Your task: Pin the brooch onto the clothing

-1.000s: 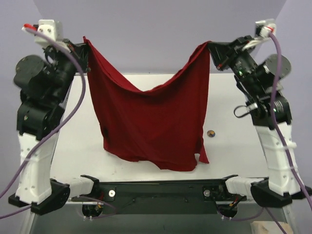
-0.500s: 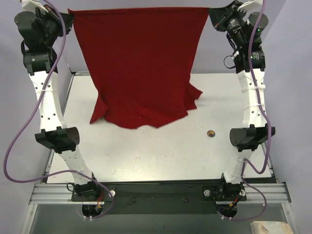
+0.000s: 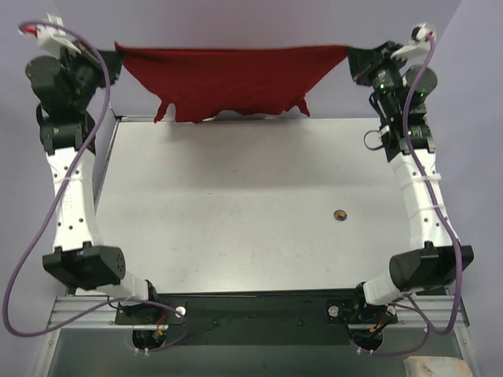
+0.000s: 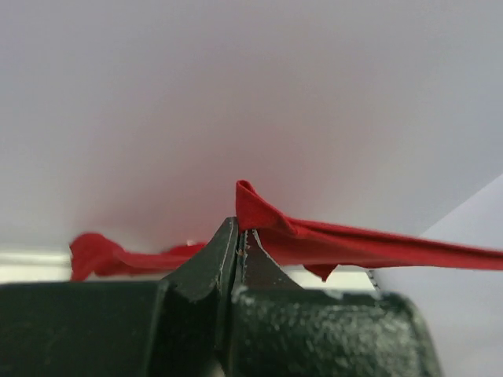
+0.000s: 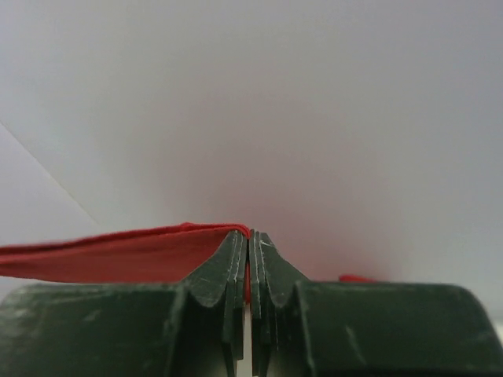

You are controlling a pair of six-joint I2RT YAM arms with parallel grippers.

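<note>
The red T-shirt hangs stretched between both grippers above the table's far edge, clear of the tabletop. My left gripper is shut on its left corner, and the left wrist view shows the cloth pinched between the closed jaws. My right gripper is shut on the right corner, and the right wrist view shows the cloth between its jaws. The tiny round brooch lies alone on the table at the right of middle.
The white tabletop ends at a dark rail by the arm bases. A pale wall stands close behind the shirt. Both arms reach far back along the table's sides.
Both arms have moved the shirt farther back and lowered it. It hung as a long sheet touching the table; now it is a short taut band off the table. The brooch has not moved.
</note>
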